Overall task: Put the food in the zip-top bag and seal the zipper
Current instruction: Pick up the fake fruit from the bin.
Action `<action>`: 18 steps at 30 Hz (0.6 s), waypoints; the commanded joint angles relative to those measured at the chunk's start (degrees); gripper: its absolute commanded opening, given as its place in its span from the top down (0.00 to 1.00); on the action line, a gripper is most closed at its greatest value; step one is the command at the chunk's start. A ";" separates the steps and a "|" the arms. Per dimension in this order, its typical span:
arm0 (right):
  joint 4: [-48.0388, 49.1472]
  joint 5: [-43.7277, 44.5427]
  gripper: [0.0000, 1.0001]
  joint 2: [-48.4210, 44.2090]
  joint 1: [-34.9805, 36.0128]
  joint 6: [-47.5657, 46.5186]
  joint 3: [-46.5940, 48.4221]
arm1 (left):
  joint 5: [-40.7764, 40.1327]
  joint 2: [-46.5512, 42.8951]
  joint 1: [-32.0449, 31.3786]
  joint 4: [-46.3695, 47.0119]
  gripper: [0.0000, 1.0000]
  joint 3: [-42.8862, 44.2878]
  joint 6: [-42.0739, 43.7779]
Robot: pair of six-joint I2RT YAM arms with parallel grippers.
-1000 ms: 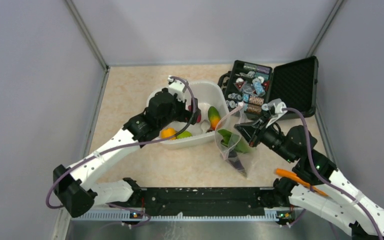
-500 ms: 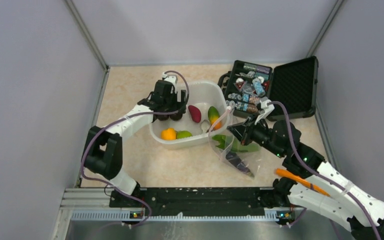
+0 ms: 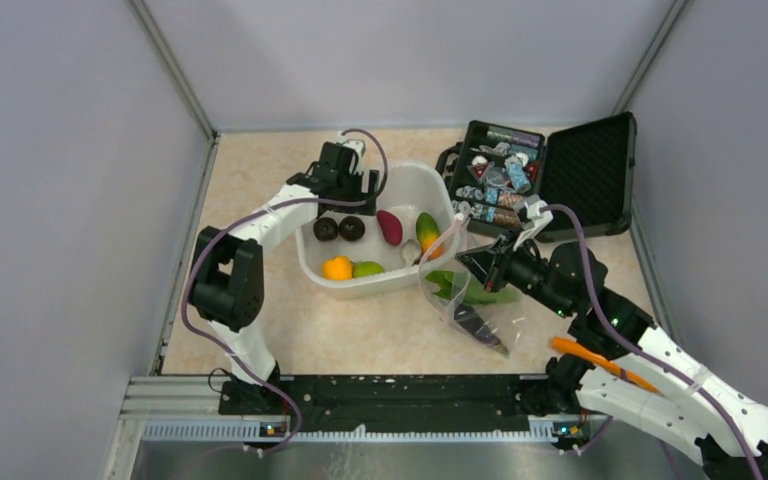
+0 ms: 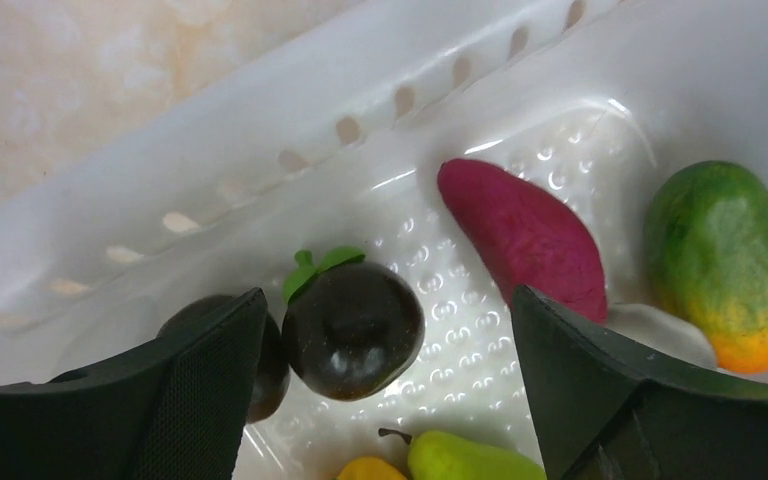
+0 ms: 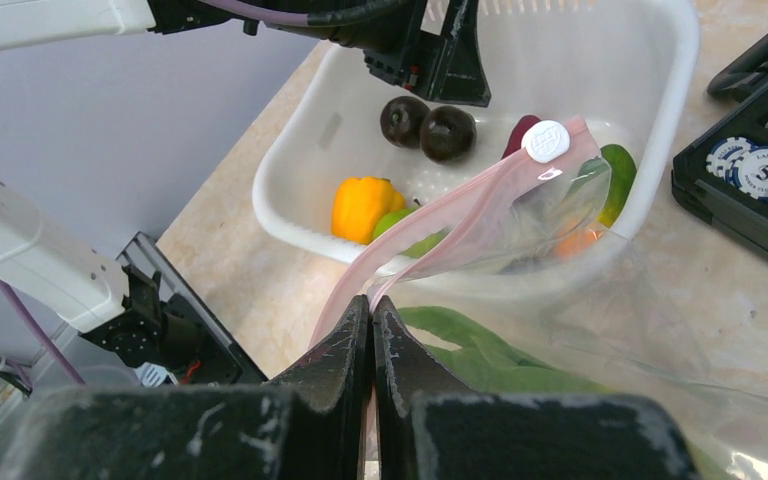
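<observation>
Okay, top view: we see the right gripper (image 3: 470,260) clamped shut on the mouth edge of the zip-top bag (image 3: 468,308), lifting it so the mouth faces the white tub (image 3: 432,180). Our read is that it is held ready for loading. The bag lies on the table just beside the tub's near-right corner and holds 2 pieces: 1 leafy green (image 3: 472,290) and 1 eggplant (image 3: 478,325). The left gripper (image 3: 347,198) hangs over the tub's far-left side. In the tub we count 6 clearly: 2 dark round fruits (image 3: 351,228), 1 magenta piece (image 3: 390,227), 1 green-orange fruit (image 3: 427,232), 1 yellow-orange pepper (image 3: 337,267) and 1 green fruit (image 3: 367,268). 1 black case (image 3: 580,170) sits behind.

Left wrist: the jaws are spread wide with nothing held. They frame 1 dark fruit straight below, likely the next pick. The 2nd dark fruit touches it, half hidden by the left finger. 1 whitish piece (image 4: 660,330) shows here, so 7 in the tub.

Right wrist: the fingers are pressed together on the pinkish zipper (image 5: 440,215). Its 2 strips stand apart, unsealed, with 1 white slider tab (image 5: 545,140) at the far end. Sealing is not yet done.
</observation>
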 commanded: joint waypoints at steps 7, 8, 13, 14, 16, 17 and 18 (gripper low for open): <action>2.65 0.19 1.00 0.21 -0.56 0.32 0.41 | -2.82 0.95 -0.09 -2.85 0.08 -2.06 1.00; 2.75 0.14 1.00 0.35 -0.57 0.30 0.48 | -2.94 1.44 -0.20 -3.26 0.09 -1.82 0.90; 2.75 0.21 1.00 0.38 -0.56 0.30 0.44 | -2.30 2.29 -0.22 -2.34 0.11 -2.48 0.84; 2.67 0.30 1.00 0.31 -0.56 0.34 0.44 | -1.91 2.62 -0.22 -2.33 0.11 -2.28 0.99; 2.73 0.50 1.00 0.29 -0.56 0.34 0.39 | -2.28 3.55 -0.40 -2.69 0.12 -1.97 0.98; 2.67 0.78 1.00 0.29 -0.57 0.34 0.50 | -2.59 4.08 -0.52 -3.08 0.14 -1.73 0.92; 2.73 0.86 1.00 0.29 -0.57 0.29 0.52 | -3.01 4.46 -0.54 -3.23 0.15 -1.69 0.84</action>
